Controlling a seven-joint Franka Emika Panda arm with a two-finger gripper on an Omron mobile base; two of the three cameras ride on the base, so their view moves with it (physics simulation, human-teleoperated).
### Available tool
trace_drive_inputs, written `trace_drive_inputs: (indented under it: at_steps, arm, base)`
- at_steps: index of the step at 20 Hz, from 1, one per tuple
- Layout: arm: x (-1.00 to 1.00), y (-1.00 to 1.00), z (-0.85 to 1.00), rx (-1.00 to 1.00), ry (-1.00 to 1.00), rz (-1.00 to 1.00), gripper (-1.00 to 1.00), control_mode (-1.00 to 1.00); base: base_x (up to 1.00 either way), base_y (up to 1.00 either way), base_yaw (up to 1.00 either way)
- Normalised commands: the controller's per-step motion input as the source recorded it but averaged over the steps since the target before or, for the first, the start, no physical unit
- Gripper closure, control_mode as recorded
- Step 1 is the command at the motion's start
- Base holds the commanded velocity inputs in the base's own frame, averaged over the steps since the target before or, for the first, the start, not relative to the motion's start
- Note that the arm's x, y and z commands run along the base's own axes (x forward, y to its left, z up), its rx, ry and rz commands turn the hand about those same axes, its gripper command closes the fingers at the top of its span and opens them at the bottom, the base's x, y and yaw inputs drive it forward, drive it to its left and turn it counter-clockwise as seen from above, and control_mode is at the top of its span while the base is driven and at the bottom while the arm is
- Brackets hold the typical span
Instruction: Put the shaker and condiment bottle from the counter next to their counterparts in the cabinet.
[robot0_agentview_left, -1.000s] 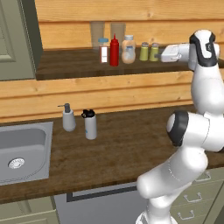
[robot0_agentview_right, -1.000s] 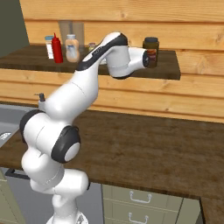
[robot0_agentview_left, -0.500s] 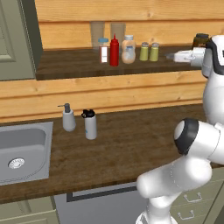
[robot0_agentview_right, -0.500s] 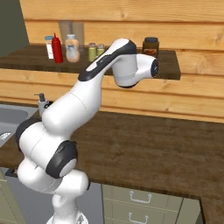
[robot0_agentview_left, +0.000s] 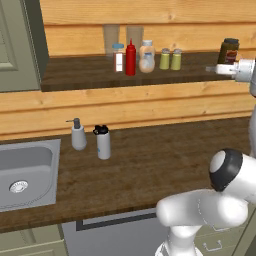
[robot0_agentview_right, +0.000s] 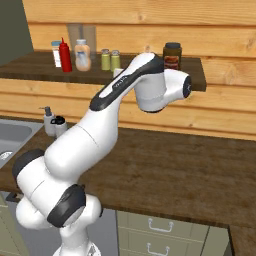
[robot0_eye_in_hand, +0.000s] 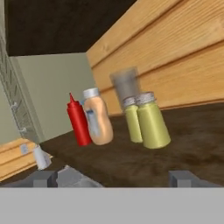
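I see two shakers (robot0_agentview_left: 170, 59) side by side on the cabinet shelf (robot0_agentview_left: 75, 75), just right of the clear bottle (robot0_agentview_left: 147, 56); I can't tell which one came from the table (robot0_agentview_left: 150, 165). The red bottle (robot0_agentview_left: 131, 58) stands left of the clear bottle, partly hiding the blue-capped one (robot0_agentview_left: 118, 57). The jaws are spread wide, holding nothing. Since a second ago the hand has drawn back right along the shelf, toward the dark jar (robot0_agentview_left: 228, 51).

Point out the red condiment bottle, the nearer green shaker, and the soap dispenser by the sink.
red condiment bottle (robot0_agentview_left: 130, 59), left base view, body.
nearer green shaker (robot0_eye_in_hand: 152, 123), hand view, body.
soap dispenser (robot0_agentview_left: 78, 137), left base view, body.
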Motion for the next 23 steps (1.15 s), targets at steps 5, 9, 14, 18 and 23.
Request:
trace_drive_inputs:
  at_steps: [5, 9, 14, 18, 23]
  arm:
    - [-0.99, 0.26, -0.45, -0.08, 0.04, 0.0, -1.0, -1.0]
    - [-1.0, 0.19, -0.38, -0.16, 0.0, 0.0, -1.0, -1.0]
    - [-1.0, 0.17, -0.35, -0.23, -0.09, 0.0, -1.0, -1.0]
    - [-1.0, 0.11, -0.43, -0.19, -0.16, 0.0, -1.0, -1.0]
    - [-1.0, 0.04, -0.52, -0.16, -0.18, 0.01, -1.0, -1.0]
  base:
    - [0.0, 0.0, 0.0]
    - [0.0, 0.0, 0.0]
    - [0.0, 0.0, 0.0]
    - [0.0, 0.0, 0.0]
    - [0.0, 0.0, 0.0]
